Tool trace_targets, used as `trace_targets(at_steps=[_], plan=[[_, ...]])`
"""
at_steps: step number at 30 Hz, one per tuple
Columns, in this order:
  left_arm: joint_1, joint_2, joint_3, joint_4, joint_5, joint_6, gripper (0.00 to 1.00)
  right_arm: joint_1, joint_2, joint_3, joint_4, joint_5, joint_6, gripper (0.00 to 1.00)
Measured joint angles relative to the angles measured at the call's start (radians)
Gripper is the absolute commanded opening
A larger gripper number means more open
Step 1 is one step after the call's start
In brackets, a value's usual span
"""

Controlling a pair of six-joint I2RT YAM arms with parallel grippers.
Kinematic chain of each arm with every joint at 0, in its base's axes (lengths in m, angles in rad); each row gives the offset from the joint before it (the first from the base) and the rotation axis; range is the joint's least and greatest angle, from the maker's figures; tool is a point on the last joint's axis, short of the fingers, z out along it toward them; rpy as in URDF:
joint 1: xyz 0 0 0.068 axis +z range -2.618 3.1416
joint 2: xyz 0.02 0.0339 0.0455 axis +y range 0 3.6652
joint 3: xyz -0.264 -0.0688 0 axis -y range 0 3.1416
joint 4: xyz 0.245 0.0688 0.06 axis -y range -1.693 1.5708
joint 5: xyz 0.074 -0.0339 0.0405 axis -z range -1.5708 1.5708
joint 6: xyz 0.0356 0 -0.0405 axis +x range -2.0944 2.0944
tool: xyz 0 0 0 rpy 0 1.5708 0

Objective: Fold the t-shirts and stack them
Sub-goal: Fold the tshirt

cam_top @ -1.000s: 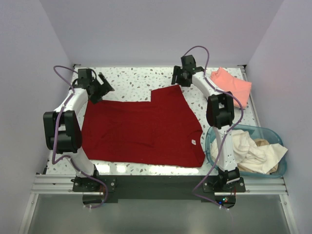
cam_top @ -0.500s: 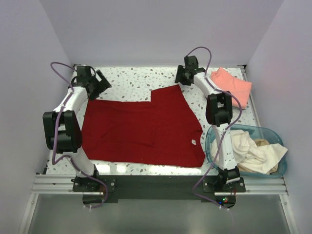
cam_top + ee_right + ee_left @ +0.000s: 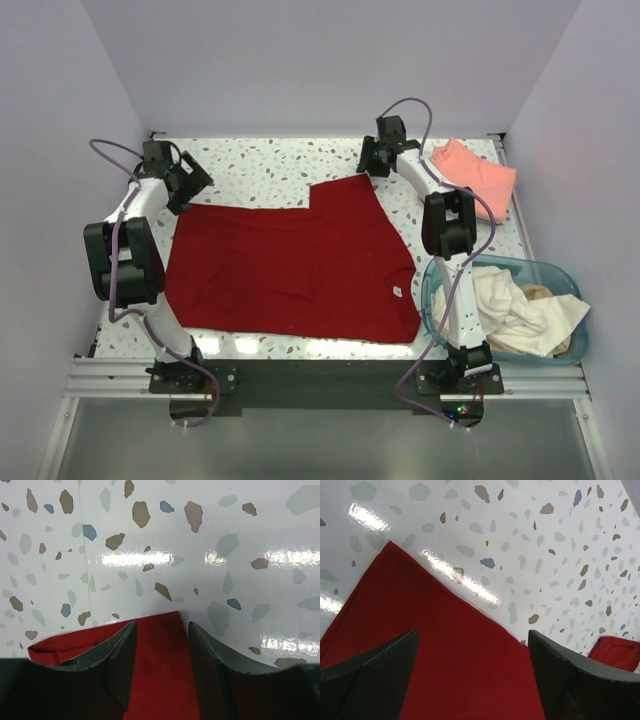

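Observation:
The large dark red t-shirt point(image 3: 290, 265) lies spread flat in the middle of the table, its white neck label point(image 3: 397, 292) near the front right. My left gripper point(image 3: 188, 182) hovers open over the shirt's far left corner point(image 3: 445, 670), its fingers wide apart point(image 3: 472, 632). My right gripper point(image 3: 372, 160) is at the shirt's far right corner; its open fingers straddle the flat red cloth point(image 3: 165, 680) with a narrow gap point(image 3: 161, 625). A salmon-pink shirt point(image 3: 478, 175) lies at the far right. Cream-white shirts point(image 3: 515, 310) are heaped in the basket.
The translucent teal basket point(image 3: 435, 275) stands at the front right beside the right arm's base. Speckled tabletop point(image 3: 280, 165) shows behind the red shirt. Walls close in the table on the left, back and right.
My left gripper has swung left toward the wall, away from the shirt's far edge. My right gripper has stayed at the far right corner. The shirt has not moved.

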Motion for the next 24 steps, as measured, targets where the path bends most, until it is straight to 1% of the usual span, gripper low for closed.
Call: trace_targets(at_steps=[7, 10, 17, 19, 21, 22, 24], plan=[[0.007, 0.005, 0.000, 0.000, 0.000, 0.008, 0.95, 0.000, 0.012, 0.006, -0.001, 0.000, -0.001, 0.49], [0.012, 0.014, 0.006, -0.003, -0.002, 0.014, 0.95, 0.000, 0.031, 0.037, -0.014, -0.007, -0.001, 0.45], [0.025, 0.054, 0.047, -0.008, -0.026, 0.055, 0.95, 0.000, 0.058, 0.076, -0.028, -0.025, -0.002, 0.25], [0.028, 0.070, 0.062, -0.016, -0.039, 0.072, 0.95, 0.000, 0.058, 0.076, -0.034, -0.024, -0.003, 0.17], [0.031, 0.090, 0.082, -0.029, -0.058, 0.090, 0.94, 0.000, 0.059, 0.076, -0.040, -0.023, -0.004, 0.11], [0.032, 0.103, 0.097, -0.035, -0.068, 0.101, 0.93, 0.000, 0.059, 0.076, -0.044, -0.023, -0.004, 0.05], [0.034, 0.135, 0.126, -0.046, -0.094, 0.121, 0.91, 0.000, 0.059, 0.076, -0.049, -0.022, -0.005, 0.01]])
